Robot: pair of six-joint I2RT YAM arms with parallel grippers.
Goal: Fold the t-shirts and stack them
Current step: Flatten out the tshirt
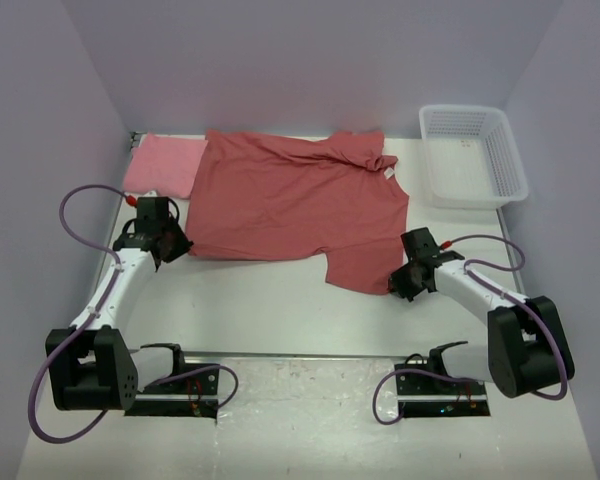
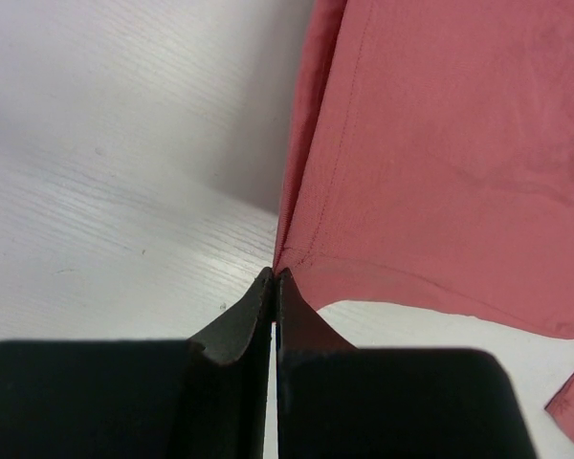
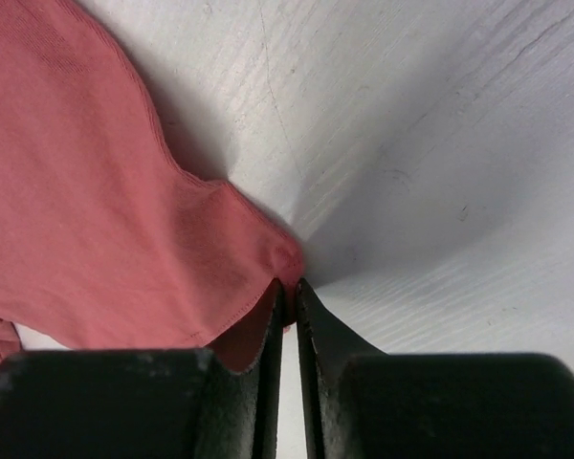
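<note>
A brick-red t-shirt [image 1: 290, 200] lies spread across the middle of the table, its collar end bunched at the back right. A lighter pink t-shirt [image 1: 165, 165] sits folded at the back left, touching the red one's edge. My left gripper [image 1: 175, 245] is shut on the red shirt's near left hem corner; in the left wrist view the fingertips [image 2: 273, 273] pinch the corner of the cloth [image 2: 440, 143]. My right gripper [image 1: 400, 283] is at the near right corner. In the right wrist view its jaws [image 3: 289, 285] are closed on a small fold of the red fabric [image 3: 86, 210].
A white lattice basket [image 1: 475, 200] stands at the back right, with nothing visible in it. Purple walls enclose the table at the back and both sides. Bare white tabletop runs between the shirt's near edge and the arm bases.
</note>
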